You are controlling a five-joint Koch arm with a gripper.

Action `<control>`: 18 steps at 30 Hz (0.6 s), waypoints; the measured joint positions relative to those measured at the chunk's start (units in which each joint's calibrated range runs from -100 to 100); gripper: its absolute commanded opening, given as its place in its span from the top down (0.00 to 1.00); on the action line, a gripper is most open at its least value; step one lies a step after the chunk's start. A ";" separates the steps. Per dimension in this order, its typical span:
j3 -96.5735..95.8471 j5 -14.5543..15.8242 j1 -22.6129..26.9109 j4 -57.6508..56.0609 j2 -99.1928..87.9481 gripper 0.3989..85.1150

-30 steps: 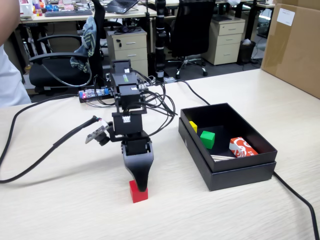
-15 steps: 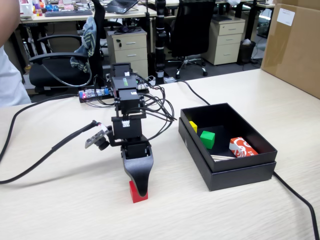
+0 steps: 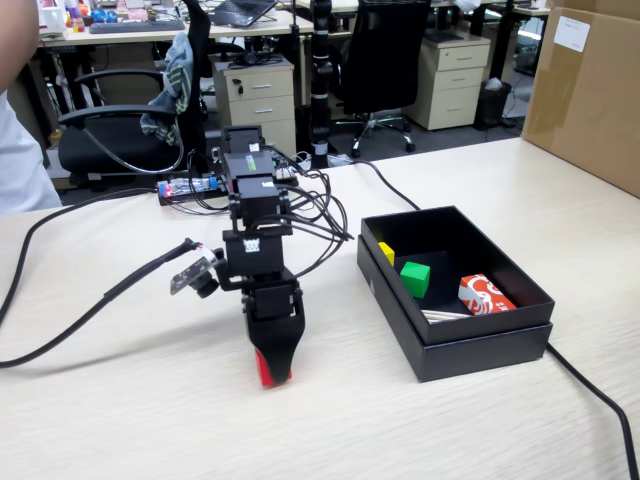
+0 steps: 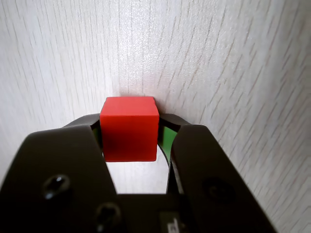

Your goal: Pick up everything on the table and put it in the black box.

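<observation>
The gripper (image 4: 130, 138) pinches the small solid-red cube (image 4: 129, 128) down on the beige wood-grain table (image 3: 480, 430), left of the shallow matte black box (image 3: 455, 345), so lifting and dropping remain.

Office, open-plan by the look of it. Behind the light wood-grain desk (image 3: 480, 170) there's a row of other desks with 3-drawer pedestal cabinets under them, one beige unit (image 3: 258, 100) on the left and another (image 3: 452, 80) further right. Black swivel chairs on castors: one (image 3: 385, 60) in the middle, one (image 3: 120, 130) at left with a cloth (image 3: 172, 85) slung over it. Laptop (image 3: 240, 10) open on the far desk, clutter of small items next to it. Big brown carton (image 3: 590, 90) sits on the near desk at right. Someone in a white shirt (image 3: 20, 140) stands at the left edge. Cables trail across the desktop.
</observation>
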 measured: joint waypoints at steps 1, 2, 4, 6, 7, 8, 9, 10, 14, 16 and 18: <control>0.00 0.00 0.00 -0.54 0.00 0.79; 0.09 0.00 0.05 -1.01 0.00 0.82; 0.18 0.00 0.05 -1.94 0.00 0.94; 0.64 0.00 -0.05 -2.71 0.00 0.99; 0.64 0.00 -0.05 -2.71 0.00 0.99; 0.64 0.00 -0.05 -2.79 0.00 0.99; 0.64 0.00 -0.05 -2.79 0.00 0.99; 0.64 0.00 -0.10 -2.79 0.00 0.99; -0.27 0.15 -0.20 -4.96 -2.20 0.99; -2.19 0.59 -0.05 -6.66 -5.44 0.99; -3.29 0.98 0.29 -8.05 -12.56 0.99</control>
